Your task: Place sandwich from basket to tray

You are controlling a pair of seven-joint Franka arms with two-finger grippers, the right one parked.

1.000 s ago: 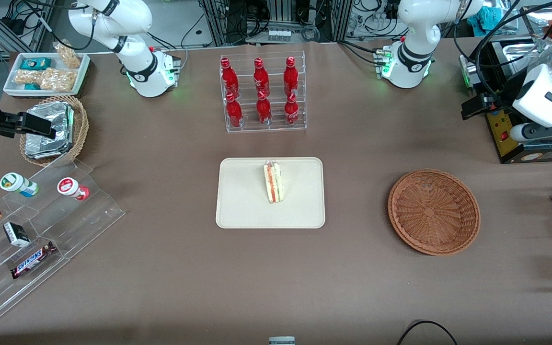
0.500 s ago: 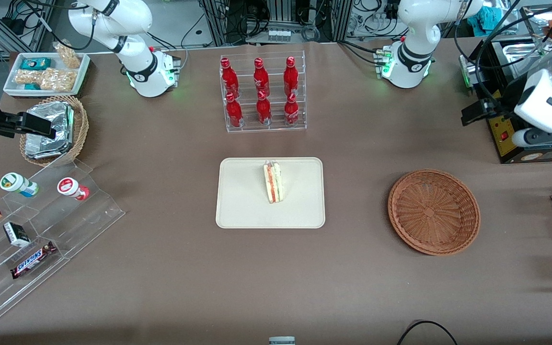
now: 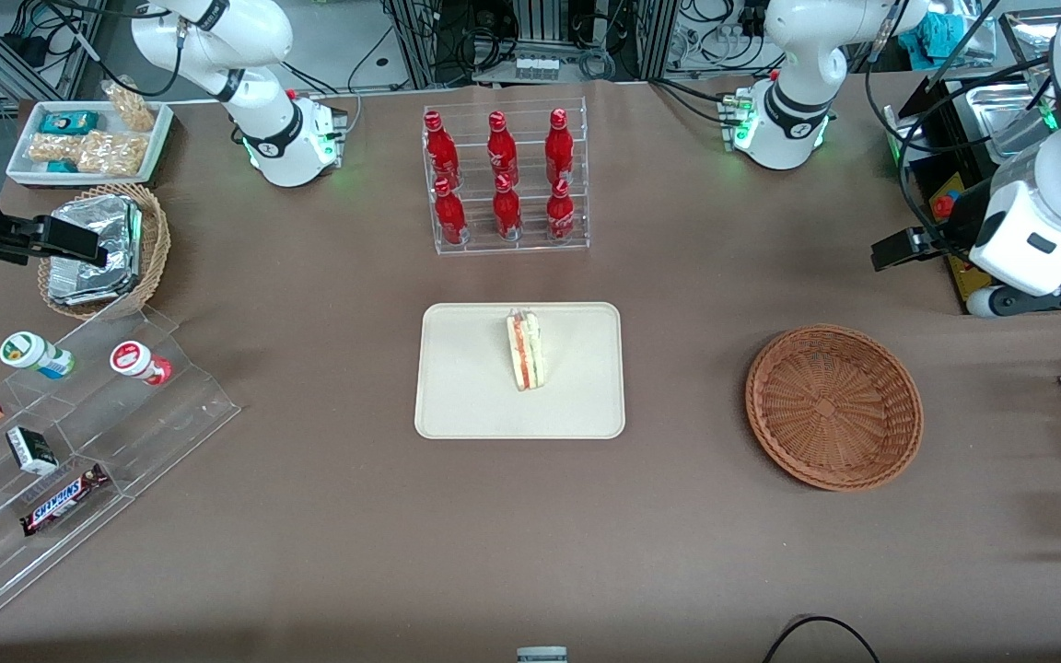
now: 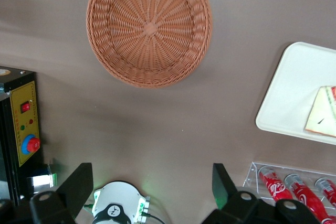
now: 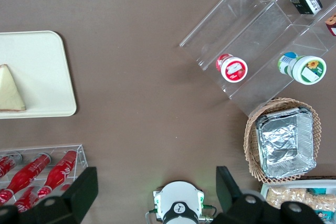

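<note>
1. Sandwich (image 3: 525,351): pale bread, red and light green layers.
2. Tray (image 3: 466,387): plain cream.
3. Basket (image 3: 833,406): reddish-brown radial weave.
4. Gripper (image 4: 149,190): black fingers, spread, high toward the working arm's end.
5. Bottles (image 3: 498,175): red, at the tray's 12 o'clock.
6. Table (image 3: 328,516): brown.

The brown surface (image 3: 328,516) bears the cream tray (image 3: 466,387) at its middle, the reddish wicker basket (image 3: 833,406) toward the working arm's end, a clear rack of red bottles (image 3: 505,180), and the hand (image 4: 149,195), spread wide, hangs above it.
</note>
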